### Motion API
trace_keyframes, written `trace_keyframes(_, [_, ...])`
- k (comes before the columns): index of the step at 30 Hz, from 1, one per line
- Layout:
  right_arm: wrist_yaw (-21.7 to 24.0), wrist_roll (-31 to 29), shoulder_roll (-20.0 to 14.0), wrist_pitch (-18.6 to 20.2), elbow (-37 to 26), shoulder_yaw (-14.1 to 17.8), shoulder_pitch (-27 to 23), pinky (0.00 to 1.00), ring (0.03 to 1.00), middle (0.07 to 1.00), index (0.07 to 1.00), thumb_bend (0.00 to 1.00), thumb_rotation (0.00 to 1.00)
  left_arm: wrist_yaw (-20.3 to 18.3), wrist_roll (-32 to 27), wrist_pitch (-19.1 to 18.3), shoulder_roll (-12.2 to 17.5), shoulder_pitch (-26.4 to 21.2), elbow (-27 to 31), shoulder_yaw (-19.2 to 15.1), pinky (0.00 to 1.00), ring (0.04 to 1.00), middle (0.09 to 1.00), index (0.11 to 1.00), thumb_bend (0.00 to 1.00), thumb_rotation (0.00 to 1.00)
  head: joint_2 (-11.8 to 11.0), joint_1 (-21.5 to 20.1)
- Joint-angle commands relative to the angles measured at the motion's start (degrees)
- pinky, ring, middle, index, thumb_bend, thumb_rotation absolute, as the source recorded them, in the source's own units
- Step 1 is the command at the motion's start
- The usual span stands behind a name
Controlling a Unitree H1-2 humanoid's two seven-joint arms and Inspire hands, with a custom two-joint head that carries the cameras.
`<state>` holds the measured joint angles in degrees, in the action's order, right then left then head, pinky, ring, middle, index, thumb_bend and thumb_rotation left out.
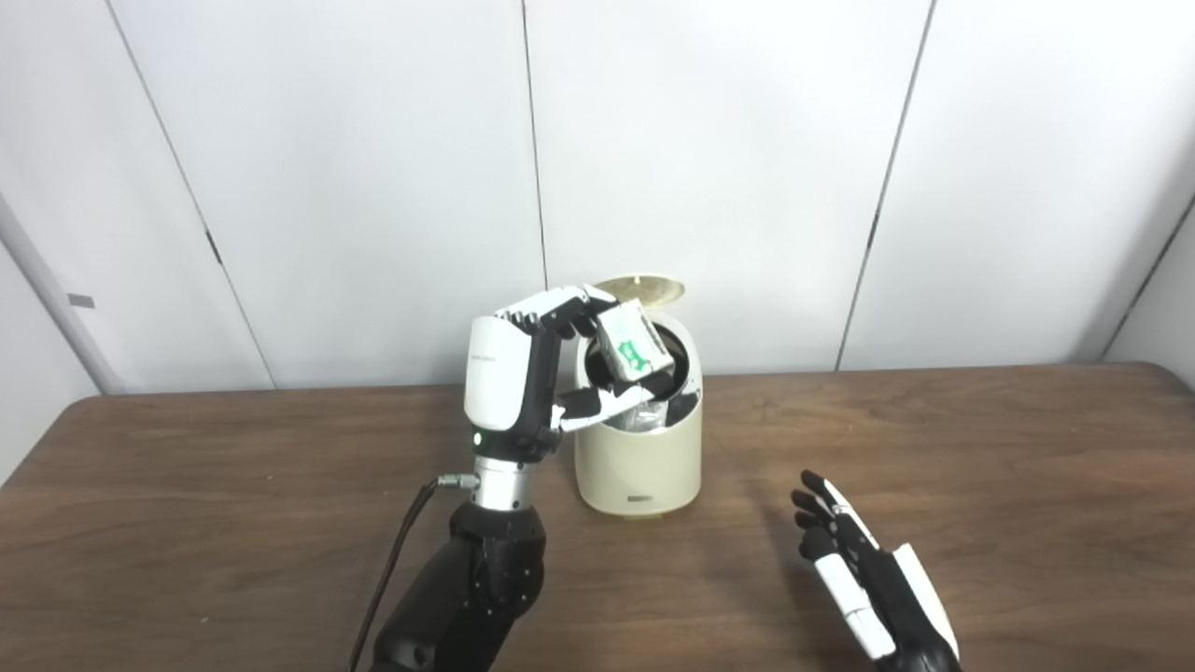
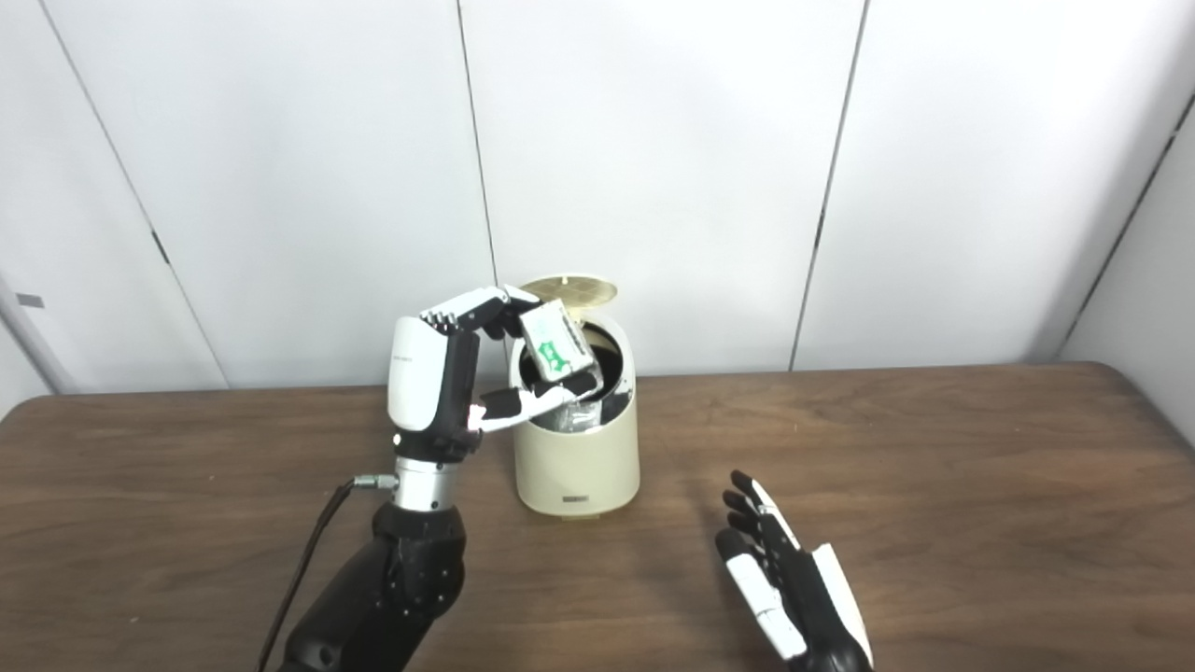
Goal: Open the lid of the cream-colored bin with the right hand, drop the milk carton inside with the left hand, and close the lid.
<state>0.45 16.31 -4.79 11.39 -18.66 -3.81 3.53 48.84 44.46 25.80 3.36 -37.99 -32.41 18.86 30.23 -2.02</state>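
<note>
2 hands are in view: the left hand (image 1: 532, 373) pinches the tilted milk carton (image 1: 635, 342) over the mouth of the cream-colored bin (image 1: 639, 457), whose lid (image 1: 640, 290) stands raised. Near it, the right hand (image 1: 864, 579) holds nothing above the table (image 1: 980, 485), fingers (image 1: 822, 523) slightly spread.

The left hand (image 1: 546, 373) is standing raised on an upright wrist, fingers and thumb curling around a held item. The right hand (image 1: 864, 574) is hovering low with fingers extended and apart, holding nothing.
</note>
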Motion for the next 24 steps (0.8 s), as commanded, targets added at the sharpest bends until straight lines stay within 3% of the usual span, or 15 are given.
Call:
trace_keyframes(1, [0.2,-0.1,0.0,-0.7,-1.8,0.0,-0.9,0.8,0.885,0.903,0.945,0.57,1.0,2.1,-0.4,1.1,0.2,-4.0,1.6,-0.1,0.37,0.412,0.458,0.497,0.48,0.0,-0.1,0.0])
trace_keyframes(18, [0.4,-1.4,-0.2,-1.0,-1.8,0.2,-0.8,0.81,0.892,0.907,0.955,0.57,1.0,7.3,-0.2,1.1,2.8,-6.0,-5.8,4.8,0.37,0.435,0.47,0.491,0.48,0.0,0.0,0.1])
trace_keyframes(24, [0.6,-1.5,-0.3,-0.2,-2.4,0.3,-0.7,0.82,0.889,0.906,0.957,0.57,1.0,5.4,0.6,0.9,2.8,-5.7,-6.1,4.1,0.38,0.449,0.47,0.49,0.48,0.0,0.3,0.2])
